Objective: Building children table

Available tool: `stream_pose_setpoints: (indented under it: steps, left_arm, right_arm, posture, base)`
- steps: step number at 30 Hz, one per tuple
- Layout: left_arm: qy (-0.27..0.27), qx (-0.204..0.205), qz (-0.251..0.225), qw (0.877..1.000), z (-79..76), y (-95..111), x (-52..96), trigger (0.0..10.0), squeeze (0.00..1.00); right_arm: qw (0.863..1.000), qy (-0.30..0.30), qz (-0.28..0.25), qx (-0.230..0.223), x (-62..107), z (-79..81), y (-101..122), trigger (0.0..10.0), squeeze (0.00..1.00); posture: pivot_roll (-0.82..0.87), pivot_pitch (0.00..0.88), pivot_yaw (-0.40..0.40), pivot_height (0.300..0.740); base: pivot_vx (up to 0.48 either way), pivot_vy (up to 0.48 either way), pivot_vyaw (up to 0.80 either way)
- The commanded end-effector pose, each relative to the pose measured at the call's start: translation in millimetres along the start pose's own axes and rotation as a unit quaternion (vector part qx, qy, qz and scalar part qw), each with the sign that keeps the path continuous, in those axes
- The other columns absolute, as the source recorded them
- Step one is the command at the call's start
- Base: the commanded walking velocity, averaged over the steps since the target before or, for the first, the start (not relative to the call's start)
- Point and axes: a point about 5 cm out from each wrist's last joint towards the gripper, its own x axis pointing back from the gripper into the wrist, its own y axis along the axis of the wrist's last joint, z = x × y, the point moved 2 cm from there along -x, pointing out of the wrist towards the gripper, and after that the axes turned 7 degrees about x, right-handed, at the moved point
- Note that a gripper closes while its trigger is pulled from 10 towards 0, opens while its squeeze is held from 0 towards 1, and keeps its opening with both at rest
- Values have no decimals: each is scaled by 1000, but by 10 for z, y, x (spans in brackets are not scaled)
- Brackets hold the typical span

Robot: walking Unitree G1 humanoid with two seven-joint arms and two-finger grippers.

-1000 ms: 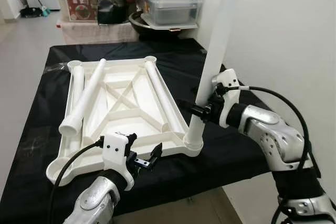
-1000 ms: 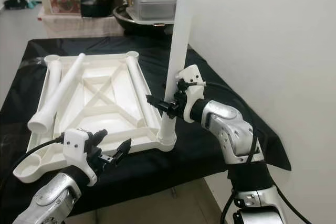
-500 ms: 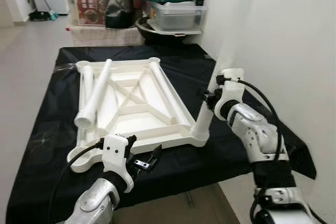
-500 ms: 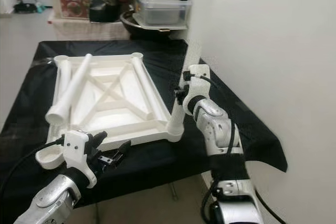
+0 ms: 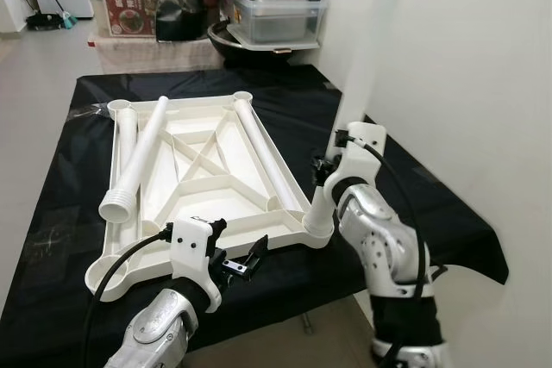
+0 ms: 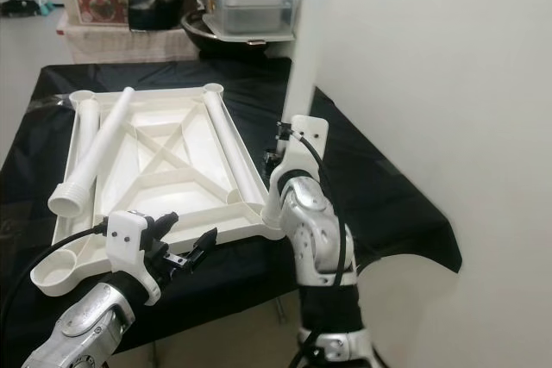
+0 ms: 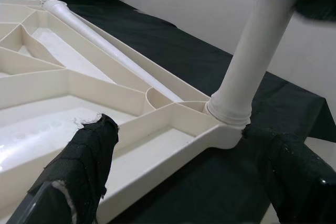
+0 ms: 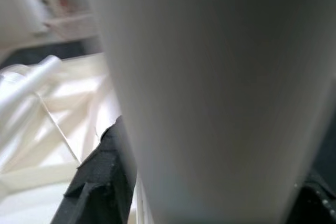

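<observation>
On black tablecloth [image 5: 405, 204]: table leg [image 5: 358, 92] upright, slightly tilted, in right tool [image 5: 332, 170]

Right end effector [image 5: 328, 171] slid lower down the upright leg [image 5: 362, 92], its arm now tucked in close beside it instead of reaching from the right. Leg still stands slightly tilted in its corner socket [image 5: 317, 232].

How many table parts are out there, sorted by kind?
Tabletop, upside down: 1
Legs lying on it: 3
Leg standing in a corner socket, held by the right gripper: 1
Total: 5 parts
</observation>
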Motion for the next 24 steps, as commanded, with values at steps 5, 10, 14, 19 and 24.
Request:
stream_pose_setpoints:
  steps: [5, 10, 14, 19, 24]
  left_arm:
    - [-2, 4, 0, 1000, -38, -7, -20, 10000, 0]
    - [-4, 7, -4, 1000, -58, 13, -40, 10000, 0]
    - [-6, 6, -3, 1000, -67, 11, -31, 10000, 0]
    - [-6, 7, -1, 1000, -87, 2, -11, 10000, 0]
    - [-4, 10, -1, 1000, -92, 4, 3, 10000, 0]
  right_arm:
    - [973, 227, -23, 39, 208, -12, 181, 10000, 0]
    - [951, 296, -6, 83, 295, -123, 139, 0, 0]
    - [951, 298, 5, 82, 191, -143, 94, 0, 0]
    - [980, 184, 26, 66, -43, -316, 22, 0, 0]
    - [996, 63, 47, 42, -126, -477, -116, 0, 0]
  posture:
    - [144, 0, -110, 740]
    - [146, 0, -110, 740]
    - [153, 0, -109, 740]
    - [155, 0, -116, 740]
    - [163, 0, -115, 740]
  base:
    - [0, 0, 0]
    - [0, 0, 0]
    - [0, 0, 0]
    - [0, 0, 0]
    - [0, 0, 0]
